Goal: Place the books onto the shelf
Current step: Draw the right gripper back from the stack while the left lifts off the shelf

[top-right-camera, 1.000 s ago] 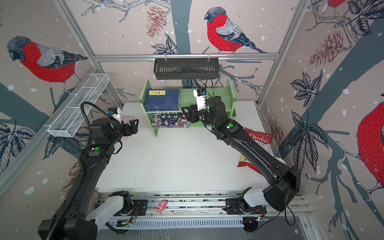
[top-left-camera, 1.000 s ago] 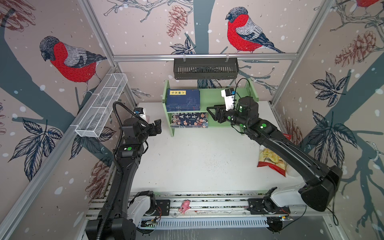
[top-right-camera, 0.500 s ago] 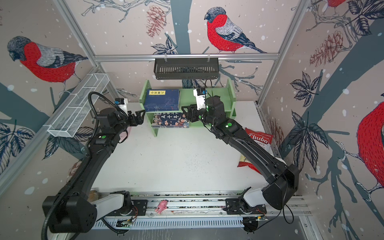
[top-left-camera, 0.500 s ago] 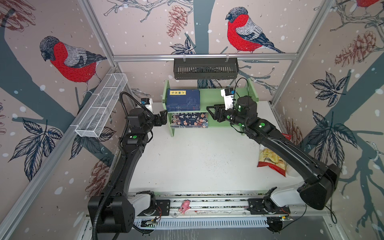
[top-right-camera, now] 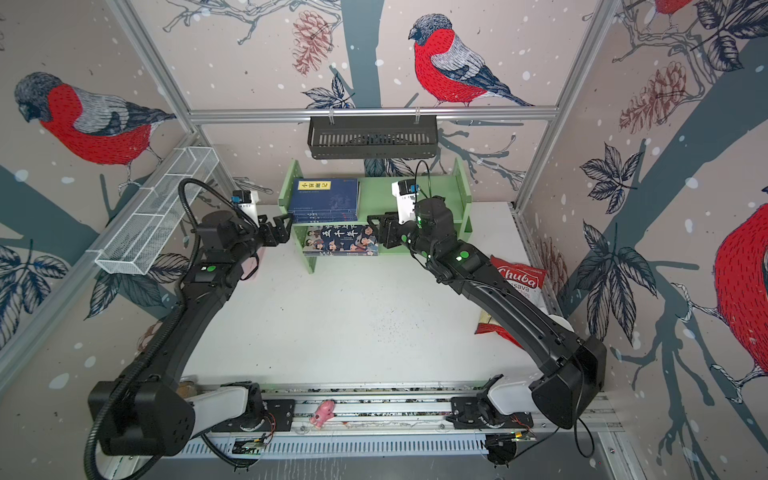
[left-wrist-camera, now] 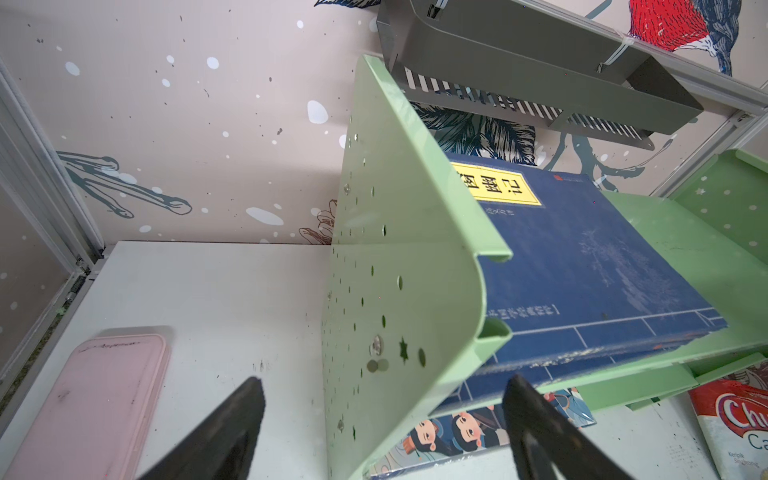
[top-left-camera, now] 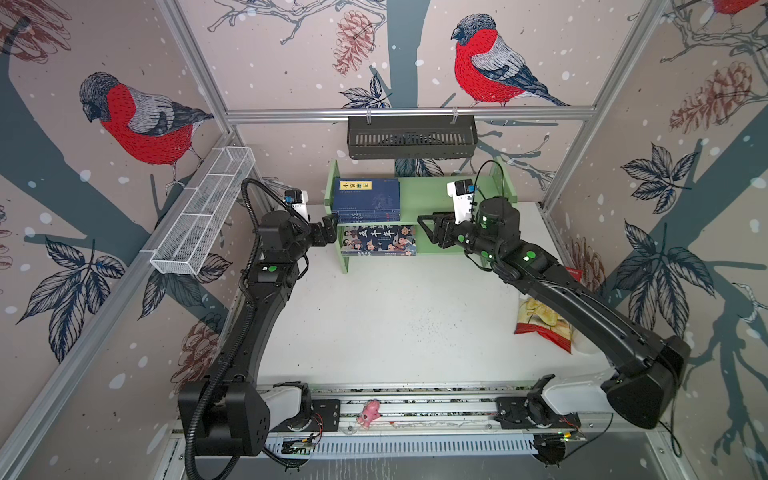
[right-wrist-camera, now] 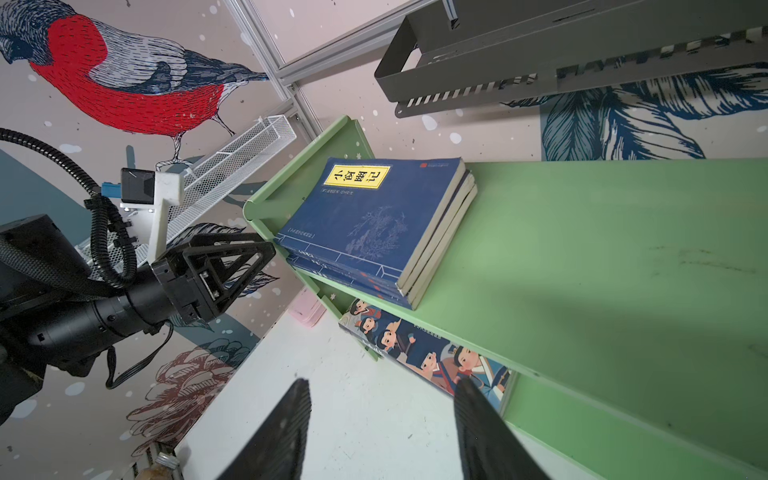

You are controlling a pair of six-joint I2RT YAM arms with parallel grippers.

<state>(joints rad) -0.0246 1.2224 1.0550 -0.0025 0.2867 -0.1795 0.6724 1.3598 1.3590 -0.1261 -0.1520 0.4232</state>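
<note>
Though shelf (top-left-camera: 428, 195) half-hides cartoon book (top-left-camera: 378, 242), left end effector (top-left-camera: 331, 228), right end effector (top-left-camera: 428, 230) spread.

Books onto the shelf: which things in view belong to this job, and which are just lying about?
Part of the job:
- green shelf
- stack of navy books, on its upper tier
- cartoon book, on its lower tier

Just lying about:
- black slotted basket, on the back rail
- white mesh tray
- crisp bag
- pink case, on the table
- small pink toy, on the front rail
</note>
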